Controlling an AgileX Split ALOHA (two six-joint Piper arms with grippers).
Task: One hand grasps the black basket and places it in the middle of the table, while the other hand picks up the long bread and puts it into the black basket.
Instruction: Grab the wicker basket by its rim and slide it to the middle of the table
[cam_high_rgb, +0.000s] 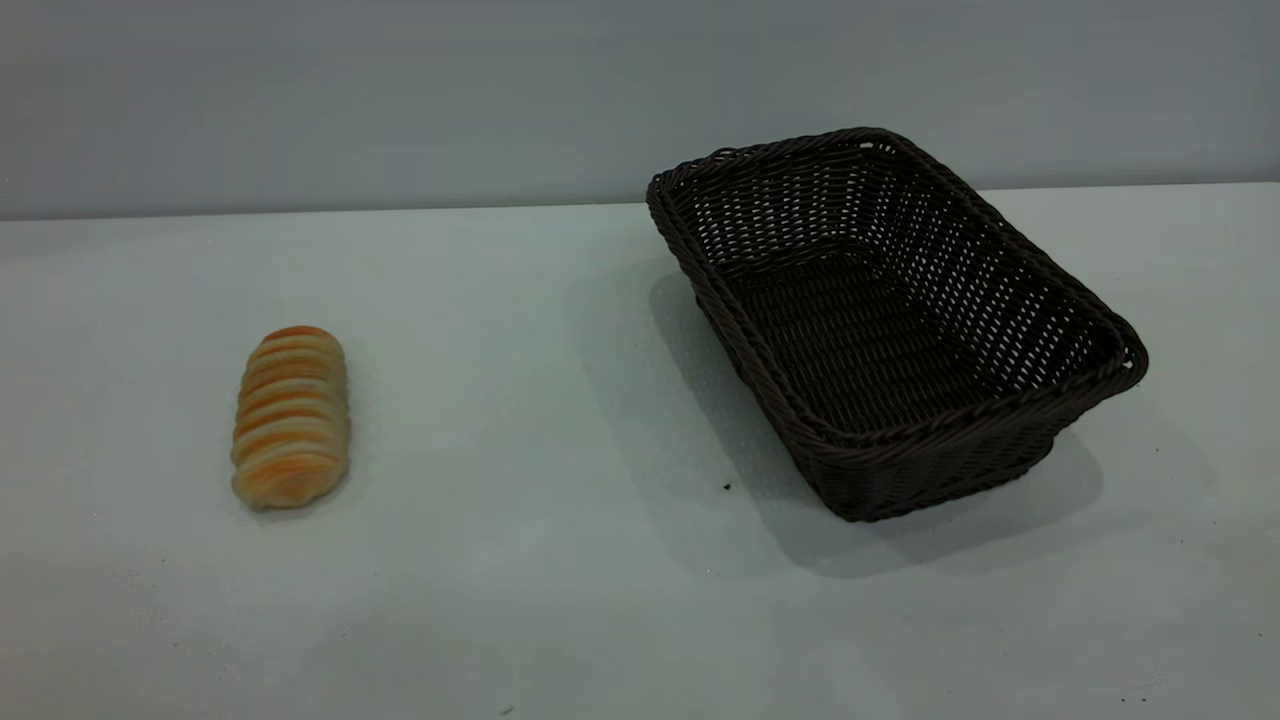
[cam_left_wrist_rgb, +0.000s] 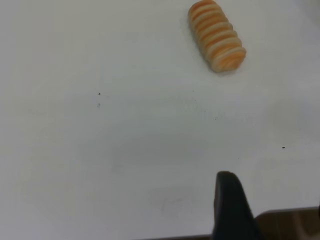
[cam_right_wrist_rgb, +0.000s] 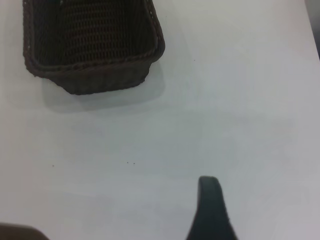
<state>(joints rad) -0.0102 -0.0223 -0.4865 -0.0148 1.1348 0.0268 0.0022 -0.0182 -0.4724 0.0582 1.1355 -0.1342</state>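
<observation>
The black basket (cam_high_rgb: 890, 320) stands empty on the right half of the table (cam_high_rgb: 560, 420), turned at an angle. It also shows in the right wrist view (cam_right_wrist_rgb: 92, 42). The long bread (cam_high_rgb: 291, 416) lies on the left half of the table, far from the basket, and also shows in the left wrist view (cam_left_wrist_rgb: 217, 35). Neither arm shows in the exterior view. A dark part of my left gripper (cam_left_wrist_rgb: 227, 205) sits near the table's edge, well short of the bread. A dark part of my right gripper (cam_right_wrist_rgb: 210, 207) is well short of the basket. Neither holds anything.
A grey wall runs behind the table's far edge. A few tiny dark specks (cam_high_rgb: 727, 487) dot the tabletop. A brown surface (cam_left_wrist_rgb: 290, 225) shows beyond the table's near edge in the left wrist view.
</observation>
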